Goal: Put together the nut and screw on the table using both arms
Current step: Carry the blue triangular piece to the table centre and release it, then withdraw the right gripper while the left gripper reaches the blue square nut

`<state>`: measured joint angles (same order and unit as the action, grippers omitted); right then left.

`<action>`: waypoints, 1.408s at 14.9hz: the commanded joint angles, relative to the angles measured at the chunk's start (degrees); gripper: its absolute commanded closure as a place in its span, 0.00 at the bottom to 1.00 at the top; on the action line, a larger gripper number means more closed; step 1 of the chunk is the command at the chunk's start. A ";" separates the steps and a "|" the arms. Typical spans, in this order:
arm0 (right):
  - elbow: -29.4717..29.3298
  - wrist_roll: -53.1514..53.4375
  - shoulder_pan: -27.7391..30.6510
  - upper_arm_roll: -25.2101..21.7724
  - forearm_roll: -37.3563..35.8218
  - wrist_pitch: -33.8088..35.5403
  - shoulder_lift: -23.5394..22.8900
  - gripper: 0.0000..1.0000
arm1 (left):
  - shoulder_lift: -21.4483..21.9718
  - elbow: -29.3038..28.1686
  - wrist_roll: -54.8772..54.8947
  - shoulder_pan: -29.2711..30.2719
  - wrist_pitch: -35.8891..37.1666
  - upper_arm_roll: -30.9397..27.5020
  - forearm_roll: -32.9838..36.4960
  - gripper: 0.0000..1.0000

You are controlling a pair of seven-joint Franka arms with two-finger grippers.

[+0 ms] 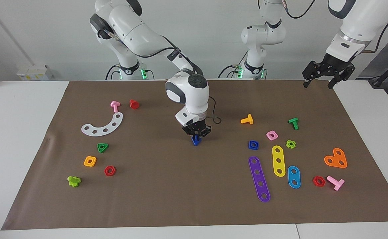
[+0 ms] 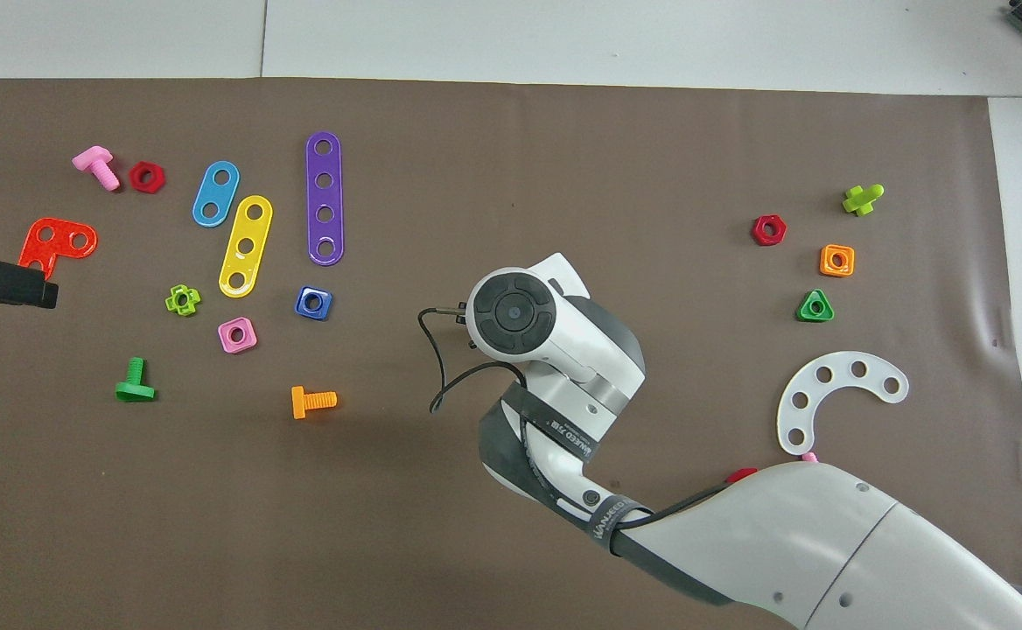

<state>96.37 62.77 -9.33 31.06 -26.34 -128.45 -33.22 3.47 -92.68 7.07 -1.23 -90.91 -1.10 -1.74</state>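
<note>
My right gripper point(image 1: 196, 135) points down over the middle of the brown mat point(image 1: 167, 192) and is shut on the dark-blue screw point(image 1: 196, 141), which hangs at or just above the mat. In the overhead view the right arm's wrist point(image 2: 515, 313) hides both the screw and the fingers. The dark-blue square nut point(image 1: 253, 144) lies flat on the mat toward the left arm's end, beside a pink square nut point(image 1: 271, 135); the blue nut also shows in the overhead view point(image 2: 312, 303). My left gripper point(image 1: 317, 83) is open and empty, raised over the middle of the mat's edge at the left arm's end.
Around the blue nut lie purple point(image 1: 259, 178), yellow point(image 1: 278, 160) and blue point(image 1: 293, 176) strips, an orange bolt point(image 1: 247, 119) and a green bolt point(image 1: 293, 123). Toward the right arm's end lie a white curved strip point(image 1: 103, 125), a green triangular nut point(image 1: 102, 147) and an orange nut point(image 1: 90, 161).
</note>
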 commanded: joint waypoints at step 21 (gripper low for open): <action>0.13 -20.02 2.57 -15.56 8.22 2.85 17.30 0.00 | 0.49 -1.53 -2.23 -0.44 -3.92 0.75 1.30 0.00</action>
<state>95.32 49.34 -7.09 19.10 -21.60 -126.46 -18.72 3.46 -92.73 5.90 -1.24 -92.76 -0.43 -1.35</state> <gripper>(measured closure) 0.000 0.000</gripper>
